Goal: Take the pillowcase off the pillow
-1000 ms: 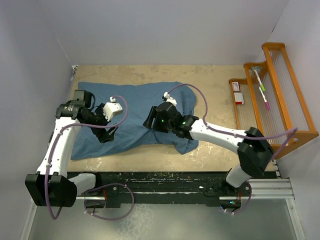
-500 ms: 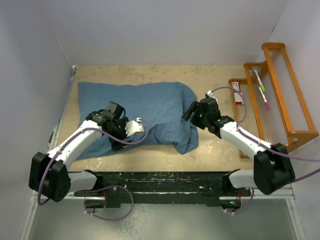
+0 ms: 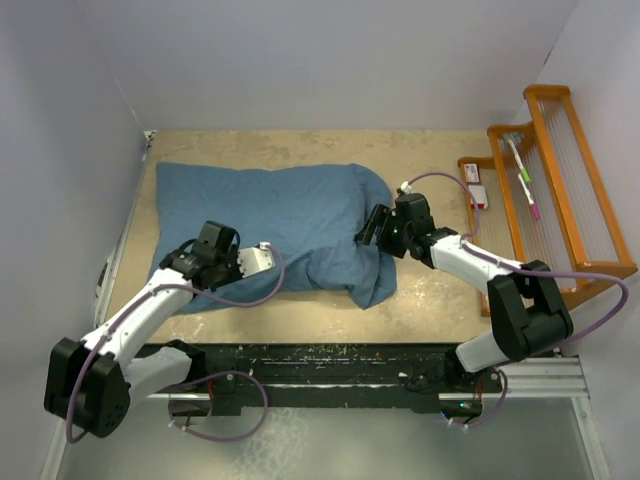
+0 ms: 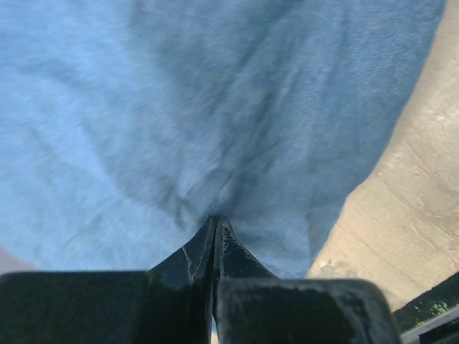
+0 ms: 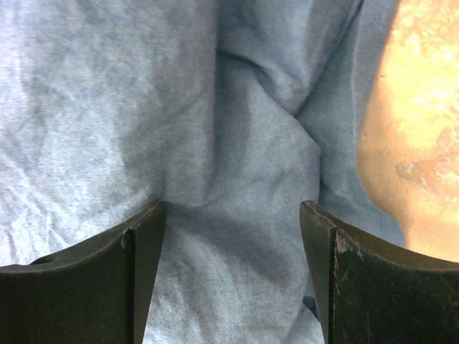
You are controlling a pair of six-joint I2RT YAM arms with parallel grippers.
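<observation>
**tbl_watcher:** We're starting at the left gripper [image 4: 216,221]. On its wrist cam the two black fingers are pressed flat together, and the blue cloth puckers right at their tips. We read that as clamped on a pinch of the pillowcase [image 3: 280,215]. Anyone see it differently?

**yam_fan:** Nope, same here. The creases all run into that one spot. From the top view we put the pinch on the near edge of the cloth, toward its left end, just beside bare table [image 3: 440,300].

**tbl_watcher:** And the right gripper [image 5: 232,208]? We've got its jaws spread wide with nothing between them. It's just hanging over a deep fold in the blue fabric, with sandy tabletop showing off to one side.

**yam_fan:** Agreed, open and holding nothing. From above it sits at the right end of the pillowcase.

**tbl_watcher:** The case itself lies wrinkled and puffy across the middle of the table, reaching to the far left corner. We can't see the pillow at all, since it's covered in blue cloth.

**yam_fan:** Further out there's a wooden rack [image 3: 560,200] against the right wall, well apart from the cloth.
</observation>
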